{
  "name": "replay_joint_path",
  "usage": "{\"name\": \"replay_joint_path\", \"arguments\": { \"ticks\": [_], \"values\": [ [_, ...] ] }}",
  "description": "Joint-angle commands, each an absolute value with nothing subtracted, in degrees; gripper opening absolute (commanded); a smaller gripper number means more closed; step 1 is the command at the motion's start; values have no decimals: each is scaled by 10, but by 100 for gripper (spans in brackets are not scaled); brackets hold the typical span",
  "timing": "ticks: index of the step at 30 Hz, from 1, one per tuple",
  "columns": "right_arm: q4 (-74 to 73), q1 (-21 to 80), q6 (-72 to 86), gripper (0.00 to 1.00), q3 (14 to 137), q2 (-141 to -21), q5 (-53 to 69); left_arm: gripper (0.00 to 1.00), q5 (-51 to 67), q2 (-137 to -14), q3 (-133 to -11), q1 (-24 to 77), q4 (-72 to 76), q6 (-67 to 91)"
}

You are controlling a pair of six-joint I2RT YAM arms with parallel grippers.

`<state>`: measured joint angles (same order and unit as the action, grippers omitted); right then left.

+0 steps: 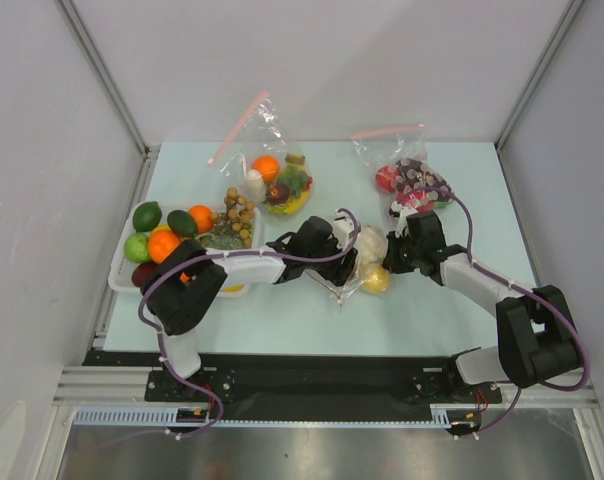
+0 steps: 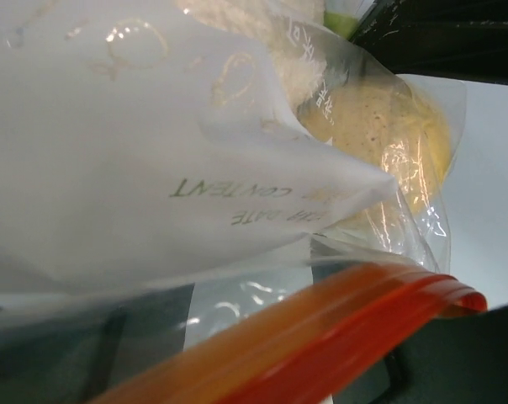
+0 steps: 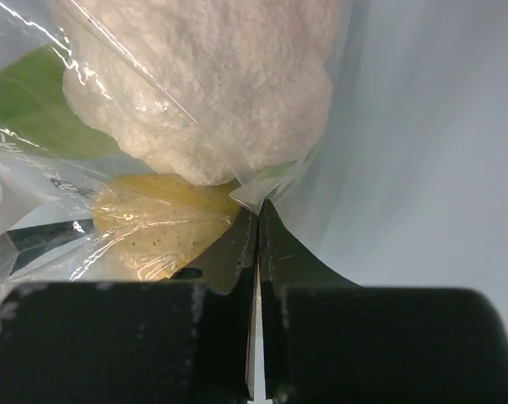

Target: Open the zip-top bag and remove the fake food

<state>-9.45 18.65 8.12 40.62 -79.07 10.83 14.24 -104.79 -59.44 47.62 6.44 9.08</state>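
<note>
The zip-top bag (image 1: 354,272) lies at mid-table between my two grippers. In the left wrist view its clear plastic (image 2: 153,126), its white label (image 2: 229,202) and its red-orange zip rim (image 2: 321,337) fill the frame. Inside it are a pale white leafy head (image 3: 212,76) with a green leaf (image 3: 35,93) and a yellow round fruit (image 3: 161,223); both also show from above, the head (image 1: 370,243) and the fruit (image 1: 376,280). My left gripper (image 1: 332,255) has its fingers apart, with the rim across the gap (image 2: 292,337). My right gripper (image 3: 258,210) is shut on a fold of the bag's plastic (image 1: 400,252).
A white tray (image 1: 119,275) at the left holds oranges, green fruits and a brown bumpy cluster (image 1: 240,215). Two clear bags with pink zip strips lie at the back, one with an orange and a banana (image 1: 277,180), one with red-purple toys (image 1: 410,182). Walls stand on both sides.
</note>
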Motion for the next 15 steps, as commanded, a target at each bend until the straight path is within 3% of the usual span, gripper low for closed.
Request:
{"name": "replay_joint_path", "arguments": {
  "ticks": [1,6,15],
  "values": [
    [-120,193,85,0,417,-781,105,62,179,-1054,-597,479,117,102],
    [-122,195,83,0,418,-780,106,61,197,-1071,-612,480,121,104],
    [-120,195,83,0,418,-783,105,24,214,-1078,-621,480,105,91]
  ]
}}
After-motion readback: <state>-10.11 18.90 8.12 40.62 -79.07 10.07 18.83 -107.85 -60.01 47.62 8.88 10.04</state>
